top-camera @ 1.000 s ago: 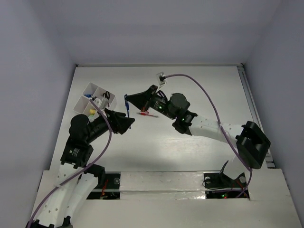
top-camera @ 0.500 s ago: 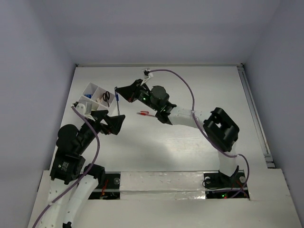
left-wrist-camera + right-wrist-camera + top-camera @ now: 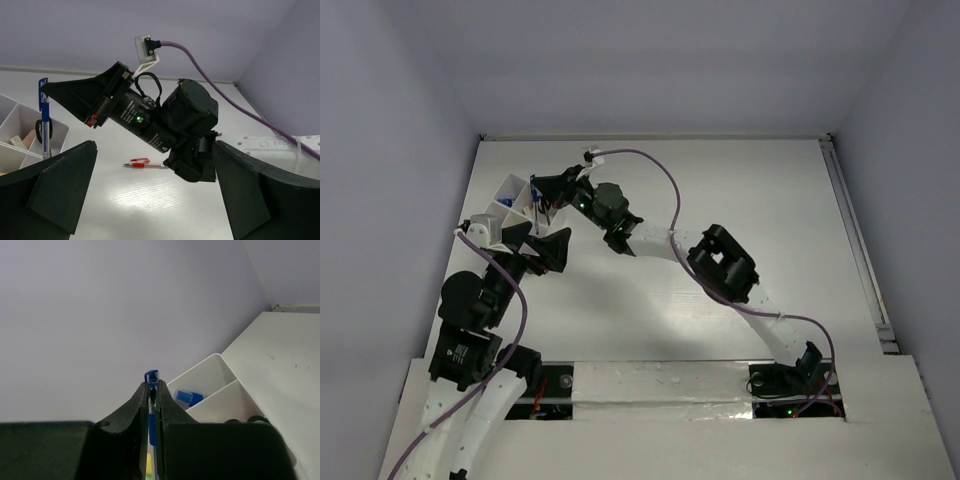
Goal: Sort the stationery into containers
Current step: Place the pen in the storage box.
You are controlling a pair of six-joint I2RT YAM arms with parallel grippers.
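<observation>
My right gripper (image 3: 153,391) is shut on the blue pen (image 3: 152,376) and holds it upright over the white organiser box (image 3: 216,371). From above, the right gripper (image 3: 544,191) sits at the right side of the box (image 3: 509,183). The left wrist view shows the blue pen (image 3: 44,119) held in the air above the box with the black-handled scissors (image 3: 38,132). A white tube with a blue end (image 3: 187,398) lies in the far compartment. The thin red pen (image 3: 145,163) lies on the table under the right arm. My left gripper (image 3: 551,248) is open and empty, just in front of the box.
The right arm (image 3: 650,240) stretches diagonally across the table's middle, its purple cable (image 3: 660,180) looping above. The table's left edge and the back wall are close to the box. A tan item (image 3: 15,142) lies in a near compartment.
My right gripper has carried the blue pen leftward from the table's middle to over the box. My left gripper has drawn back and to the left, staying open.
</observation>
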